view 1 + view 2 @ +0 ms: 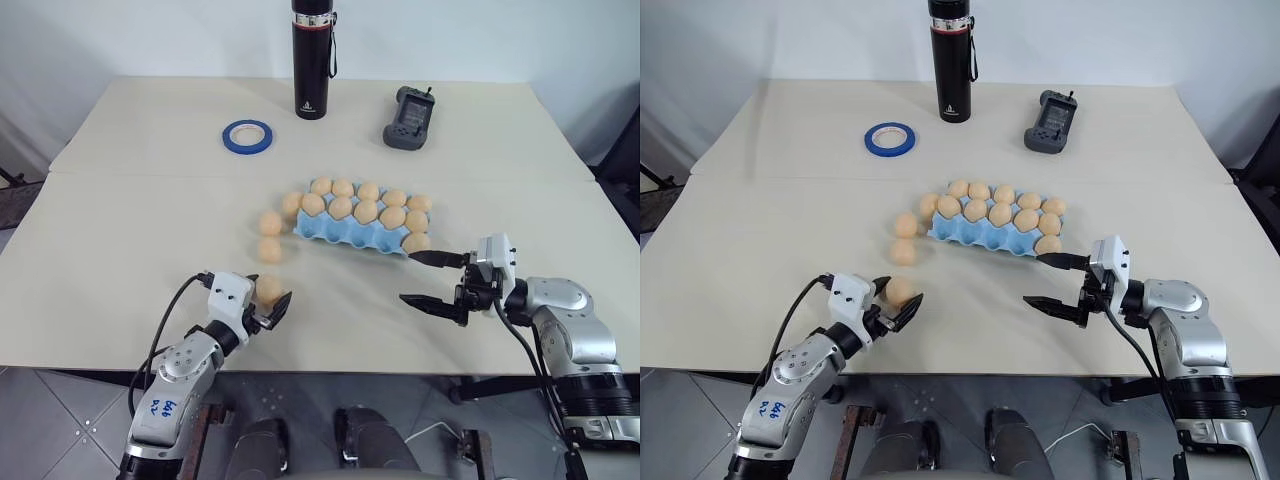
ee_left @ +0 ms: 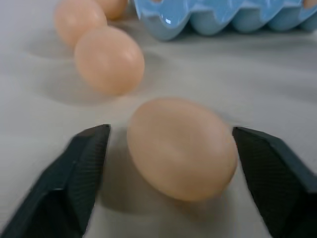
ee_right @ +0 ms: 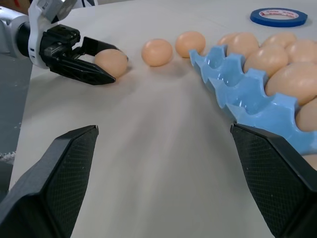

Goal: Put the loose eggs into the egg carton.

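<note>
The light blue egg carton (image 1: 345, 233) lies mid-table with several tan eggs (image 1: 366, 211) in its cups. Two loose eggs (image 1: 270, 222) (image 1: 269, 250) rest on the table just left of it, and one more (image 1: 291, 204) touches its left end. A further loose egg (image 2: 182, 148) sits nearer the front edge, between the fingers of my left gripper (image 1: 268, 298). That gripper is open, with a gap showing beside the egg. My right gripper (image 1: 408, 277) hovers open and empty in front of the carton's right end, pointing left.
A black bottle (image 1: 312, 60) stands at the back centre. A blue tape roll (image 1: 248, 136) lies to its left and a grey handheld device (image 1: 408, 118) to its right. The table's front edge (image 1: 330, 366) runs just behind both hands.
</note>
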You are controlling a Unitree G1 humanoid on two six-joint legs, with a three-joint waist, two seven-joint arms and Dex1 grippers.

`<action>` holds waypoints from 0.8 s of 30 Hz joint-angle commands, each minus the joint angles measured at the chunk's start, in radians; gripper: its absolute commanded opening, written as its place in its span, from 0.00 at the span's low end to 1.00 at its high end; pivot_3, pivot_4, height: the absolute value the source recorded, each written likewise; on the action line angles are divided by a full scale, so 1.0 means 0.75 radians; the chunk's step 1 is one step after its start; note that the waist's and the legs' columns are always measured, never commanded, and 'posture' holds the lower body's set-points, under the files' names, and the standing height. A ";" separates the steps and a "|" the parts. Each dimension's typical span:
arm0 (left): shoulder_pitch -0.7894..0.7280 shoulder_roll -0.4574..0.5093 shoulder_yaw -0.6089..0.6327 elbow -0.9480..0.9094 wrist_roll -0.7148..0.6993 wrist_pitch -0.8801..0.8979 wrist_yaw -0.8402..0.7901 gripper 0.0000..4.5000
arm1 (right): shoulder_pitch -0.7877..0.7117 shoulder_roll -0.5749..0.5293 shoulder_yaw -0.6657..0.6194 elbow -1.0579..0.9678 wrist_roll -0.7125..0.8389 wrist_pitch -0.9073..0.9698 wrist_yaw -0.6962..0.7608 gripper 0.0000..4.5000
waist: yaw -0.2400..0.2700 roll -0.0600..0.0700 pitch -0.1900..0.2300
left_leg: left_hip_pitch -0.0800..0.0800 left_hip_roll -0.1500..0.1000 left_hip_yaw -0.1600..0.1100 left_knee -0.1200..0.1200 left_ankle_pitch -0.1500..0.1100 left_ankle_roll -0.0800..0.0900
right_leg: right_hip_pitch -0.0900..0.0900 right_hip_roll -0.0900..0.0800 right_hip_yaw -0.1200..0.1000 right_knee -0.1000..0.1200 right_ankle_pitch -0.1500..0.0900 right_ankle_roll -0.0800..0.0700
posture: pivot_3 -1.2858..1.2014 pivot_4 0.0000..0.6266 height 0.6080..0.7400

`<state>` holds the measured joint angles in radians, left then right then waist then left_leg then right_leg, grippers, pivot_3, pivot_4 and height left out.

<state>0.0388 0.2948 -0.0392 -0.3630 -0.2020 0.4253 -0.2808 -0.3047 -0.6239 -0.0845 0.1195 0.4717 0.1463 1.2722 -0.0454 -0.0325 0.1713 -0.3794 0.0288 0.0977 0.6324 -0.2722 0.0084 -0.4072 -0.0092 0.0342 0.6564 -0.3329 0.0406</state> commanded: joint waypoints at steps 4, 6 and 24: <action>-0.030 0.000 -0.011 -0.042 0.021 -0.033 -0.022 0.48 | 0.012 -0.013 -0.037 -0.023 0.010 -0.038 -0.015 1.00 | 0.007 0.000 0.000 | 0.000 0.000 0.000 0.000 0.000 0.000 | 0.000 0.000 0.000 0.000 0.000 0.000 | 0.52 0.24 1.00; -0.041 -0.004 -0.014 -0.061 0.019 -0.021 -0.023 0.45 | 0.011 -0.015 -0.037 -0.019 0.007 -0.042 -0.020 1.00 | 0.009 0.000 0.000 | 0.000 0.000 0.000 0.000 0.000 0.000 | 0.000 0.000 0.000 0.000 0.000 0.000 | 0.52 0.24 1.00; -0.554 -0.269 -0.188 0.297 0.096 -0.194 -0.006 0.44 | 0.032 -0.016 -0.195 -0.056 0.077 -0.038 -0.134 1.00 | 0.025 0.000 0.000 | 0.000 -0.001 0.000 0.002 0.000 0.000 | 0.001 0.001 0.000 0.000 0.001 0.001 | 0.52 0.24 1.00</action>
<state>-0.3410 0.1078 -0.1769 -0.1759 -0.1401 0.3342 -0.2855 -0.2892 -0.6251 -0.1815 0.1188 0.4949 0.1125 1.1920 -0.0267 -0.0325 0.1713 -0.3795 0.0283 0.0978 0.6340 -0.2721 0.0085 -0.4062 -0.0082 0.0344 0.6562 -0.3323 0.0416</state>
